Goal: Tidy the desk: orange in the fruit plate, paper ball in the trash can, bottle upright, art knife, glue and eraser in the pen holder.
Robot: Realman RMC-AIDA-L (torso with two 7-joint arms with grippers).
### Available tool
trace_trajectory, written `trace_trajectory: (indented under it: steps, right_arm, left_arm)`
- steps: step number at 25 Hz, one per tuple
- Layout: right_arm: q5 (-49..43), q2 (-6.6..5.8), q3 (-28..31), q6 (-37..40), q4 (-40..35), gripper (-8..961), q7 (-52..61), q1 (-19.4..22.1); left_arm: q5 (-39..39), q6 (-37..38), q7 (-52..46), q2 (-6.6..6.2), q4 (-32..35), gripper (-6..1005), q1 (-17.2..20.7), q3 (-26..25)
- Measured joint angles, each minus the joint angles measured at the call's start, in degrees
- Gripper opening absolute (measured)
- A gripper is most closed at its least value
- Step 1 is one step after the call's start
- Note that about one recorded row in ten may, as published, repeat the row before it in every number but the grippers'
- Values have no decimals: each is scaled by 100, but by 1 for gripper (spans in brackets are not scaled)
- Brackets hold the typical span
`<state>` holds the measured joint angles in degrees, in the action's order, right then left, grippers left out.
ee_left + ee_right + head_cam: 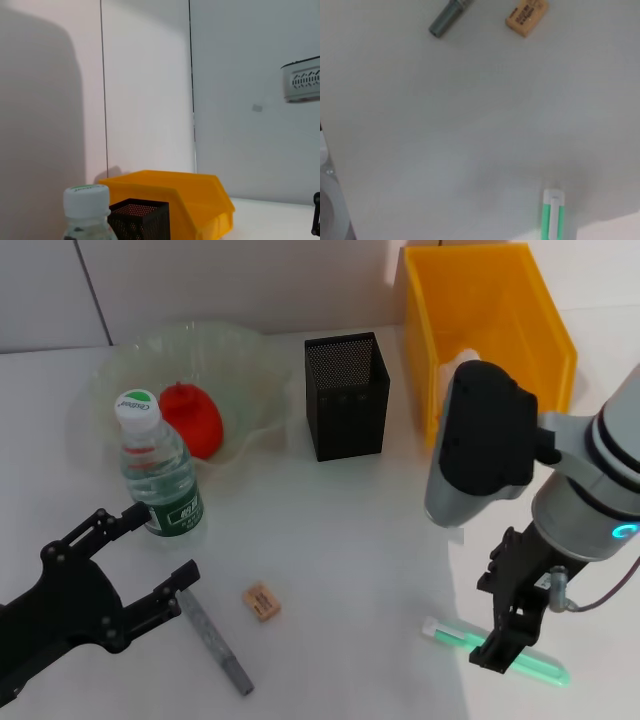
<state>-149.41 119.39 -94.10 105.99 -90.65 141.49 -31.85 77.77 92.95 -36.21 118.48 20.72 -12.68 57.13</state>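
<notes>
My three eyes on the desk
Head looks down from above; left wrist peers low past the bottle; right wrist hovers close over the art knife.

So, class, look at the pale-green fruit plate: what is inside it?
The orange sits inside the fruit plate, toward its near side. The upright bottle stands in front and covers part of the plate's front rim, so that stretch cannot be seen.

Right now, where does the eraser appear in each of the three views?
Head view: the eraser lies on the table, front centre, right of the grey stick.
Left wrist view: not in it.
Right wrist view: it shows at the frame edge.
Shared landmark: the grey stick beside it.
</notes>
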Motion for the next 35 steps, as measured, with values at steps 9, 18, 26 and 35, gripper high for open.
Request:
trace_trajectory:
  steps: [9, 18, 26, 35]
  right_arm:
    - [1, 13, -353, -155, 324, 817, 1043, -222]
    - [-2, 1, -433, -352, 451, 812, 670, -233]
    - [-42, -13, -348, -623, 1006, 808, 508, -404]
    - [-92, 18, -465, -635, 1151, 803, 977, -514]
  left_arm:
    - [20, -59, 0, 0, -33, 805, -49, 18]
    - [19, -74, 21, 0, -33, 805, -53, 18]
    - [18, -77, 10, 0, -33, 806, -65, 17]
    - [18, -68, 8, -1, -40, 806, -68, 17]
